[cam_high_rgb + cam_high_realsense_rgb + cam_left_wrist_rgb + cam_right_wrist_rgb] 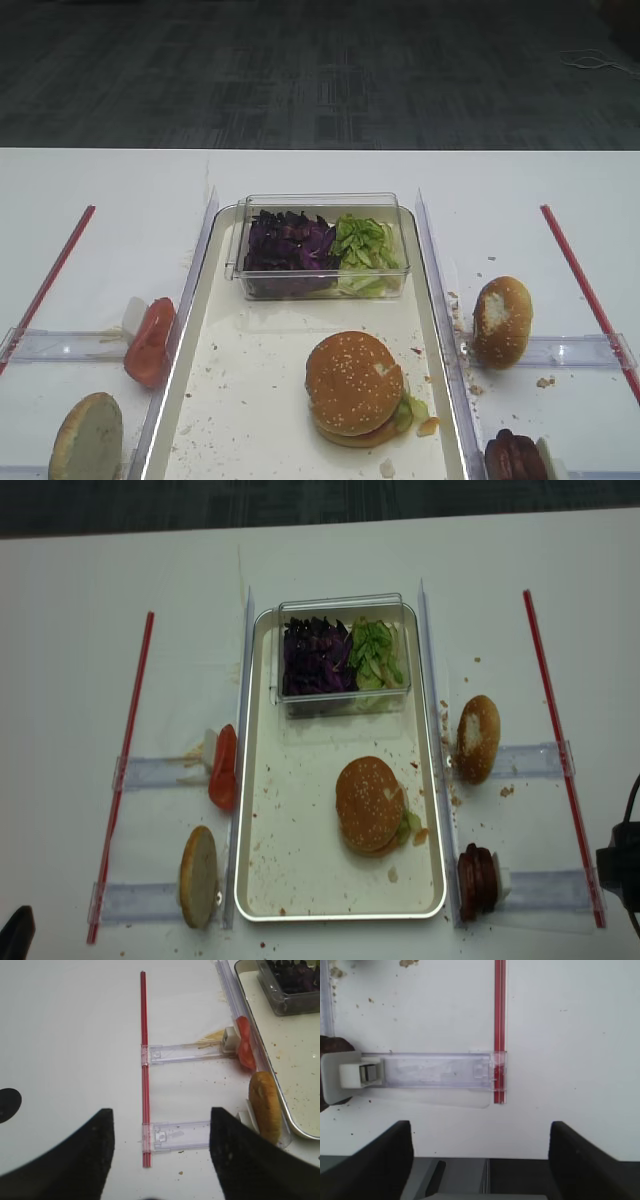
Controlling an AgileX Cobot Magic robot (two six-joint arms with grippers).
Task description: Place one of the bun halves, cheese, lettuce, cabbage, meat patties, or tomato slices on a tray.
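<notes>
A sesame-seeded bun half tops a stacked burger on the whitish tray. The clear box at the tray's far end holds purple cabbage and green lettuce. Left of the tray stand tomato slices and a pale-faced bun half. To the right are another bun half and meat patties. My right gripper is open and empty over bare table, right of the patties. Open and empty too, my left gripper is left of the bun half and tomato slices.
Red strips run along both sides of the table, with clear plastic holders reaching from them towards the tray. Crumbs speckle the tray and the table near the right bun half.
</notes>
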